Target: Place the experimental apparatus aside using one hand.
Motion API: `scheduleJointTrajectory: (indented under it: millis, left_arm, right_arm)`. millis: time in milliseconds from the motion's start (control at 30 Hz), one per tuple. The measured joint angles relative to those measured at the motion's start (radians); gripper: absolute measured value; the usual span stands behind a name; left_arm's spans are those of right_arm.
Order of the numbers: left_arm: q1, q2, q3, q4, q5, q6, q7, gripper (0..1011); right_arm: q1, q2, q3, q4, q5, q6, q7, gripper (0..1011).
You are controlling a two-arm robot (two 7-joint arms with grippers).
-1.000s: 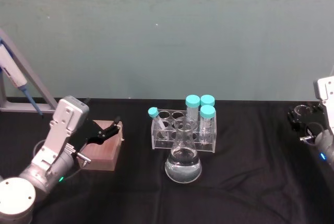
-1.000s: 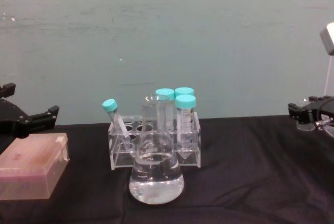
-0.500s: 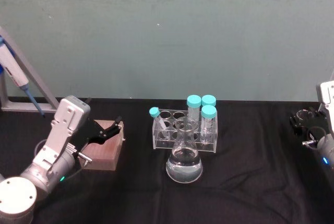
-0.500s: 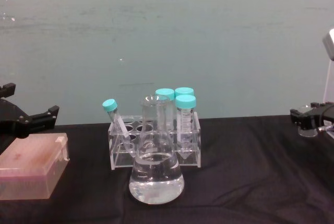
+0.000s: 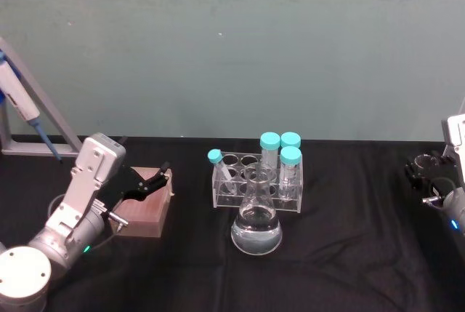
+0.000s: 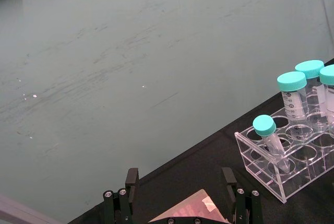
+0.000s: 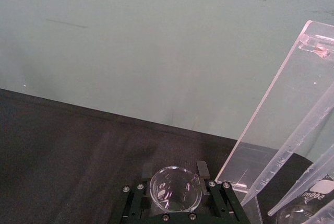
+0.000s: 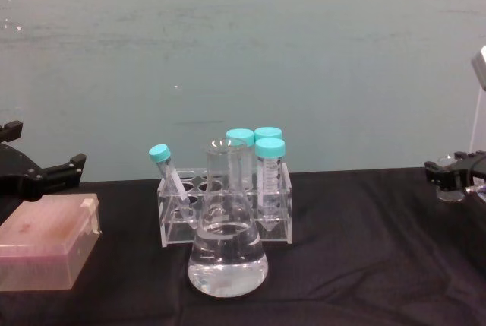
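Observation:
At the table's far right edge my right gripper (image 5: 427, 172) is shut on a small glass beaker (image 7: 175, 190); in the right wrist view its black fingers (image 7: 202, 169) flank the glass. Just beyond it stands a tall clear acrylic stand (image 7: 276, 125) with long tubes leaning in it. A large conical flask (image 5: 256, 226) of clear liquid sits at the table's middle, also in the chest view (image 8: 227, 257). My left gripper (image 5: 154, 179) hangs open over a pink box (image 5: 145, 206) at the left.
A clear rack (image 5: 256, 185) with several teal-capped tubes stands right behind the flask. A blue pipette (image 5: 20, 105) leans on a grey frame at the far left. Black cloth (image 5: 349, 254) covers the table, with room between flask and right gripper.
My right gripper has carried the beaker a little farther right, toward the table's edge. The left arm, flask and rack have not moved.

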Motion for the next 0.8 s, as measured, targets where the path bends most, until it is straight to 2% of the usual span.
scheduleJointTrajectory:
  millis: [800]
  left_arm:
    - [0.000, 0.000, 0.000, 0.000, 0.000, 0.000, 0.000, 1000]
  right_arm:
    - [0.041, -0.006, 0.004, 0.073, -0.003, -0.021, 0.009, 497]
